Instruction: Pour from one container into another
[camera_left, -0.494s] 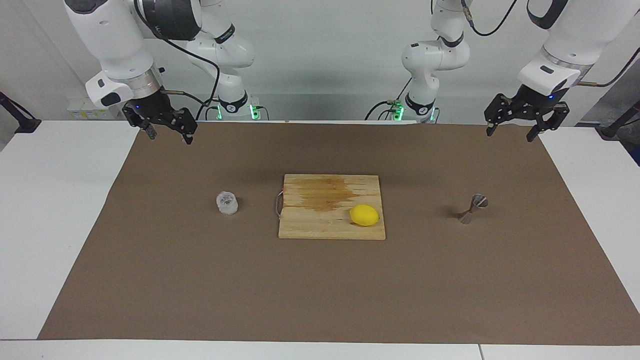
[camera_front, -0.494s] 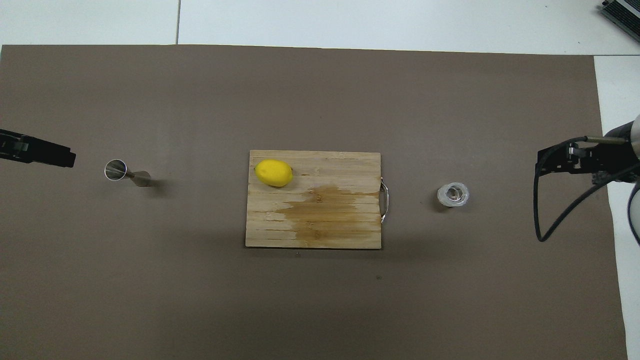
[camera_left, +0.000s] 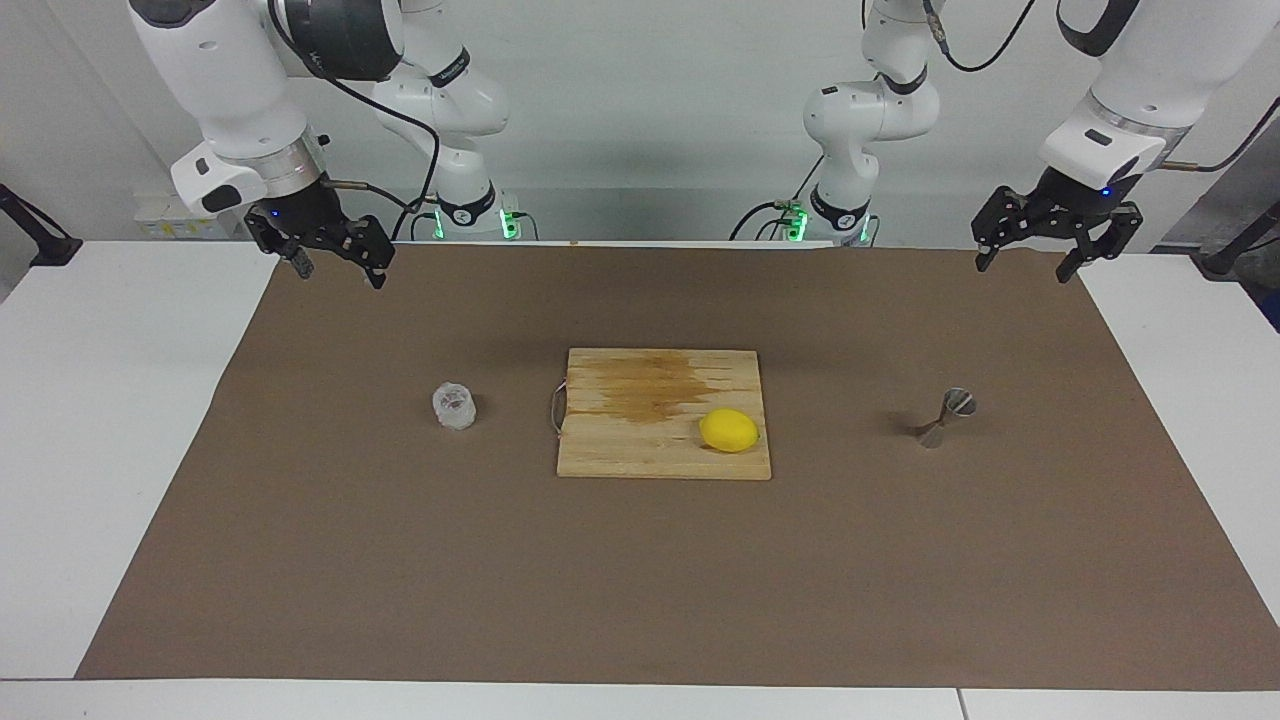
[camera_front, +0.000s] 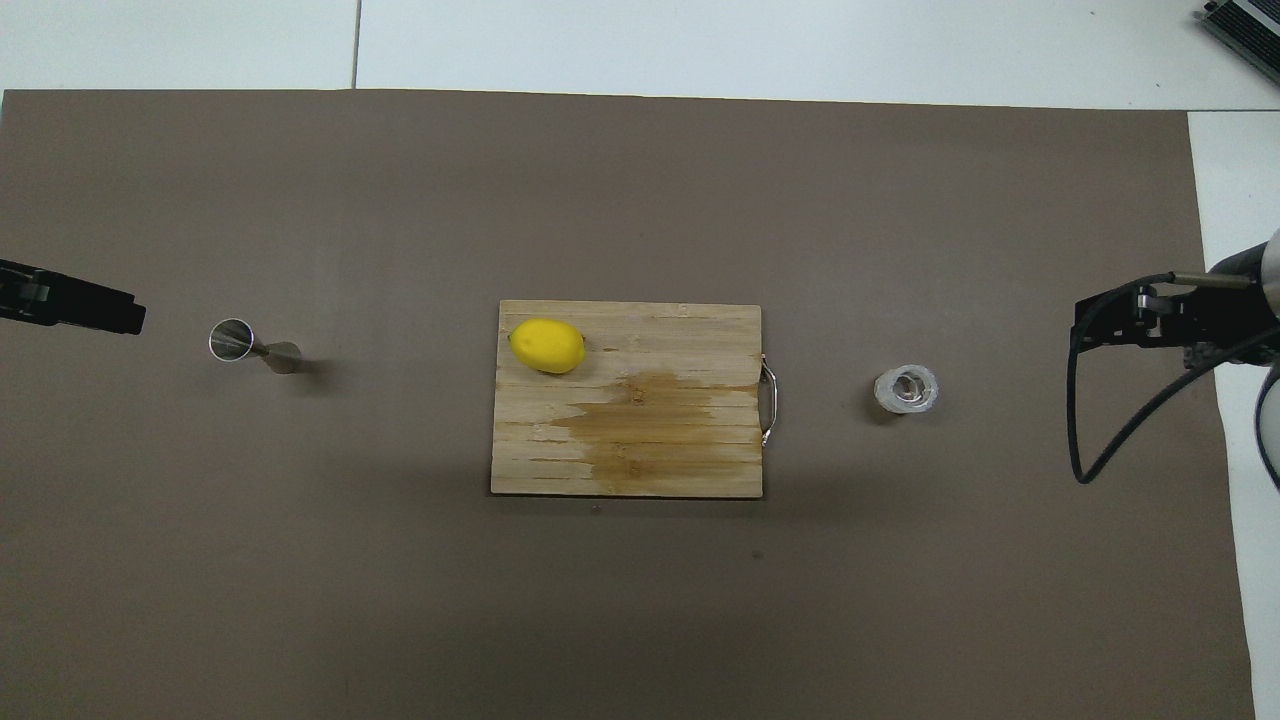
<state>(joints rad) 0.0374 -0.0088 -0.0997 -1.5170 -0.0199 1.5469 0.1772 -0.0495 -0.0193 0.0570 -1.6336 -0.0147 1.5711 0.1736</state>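
A brown mat (camera_left: 640, 560) covers the white table (camera_left: 110, 400); both tools, left (camera_left: 1030, 262) and right (camera_left: 335, 268), hang spread apart.

Wooden cutting board (camera_left: 664, 413) with yellow lemon (camera_left: 728, 430) occupies centre of brown-matted surface (camera_left: 640, 580), sole bulk between small clear squat cup (camera_left: 454, 405) toward right arm's end and steel hourglass jigger (camera_left: 944, 417) toward left arm's end. Bare mat rings both vessels. Right gripper (camera_left: 334, 262), left gripper (camera_left: 1030, 254) hang spread-fingered over mat's right and left sides, well apart from everything.
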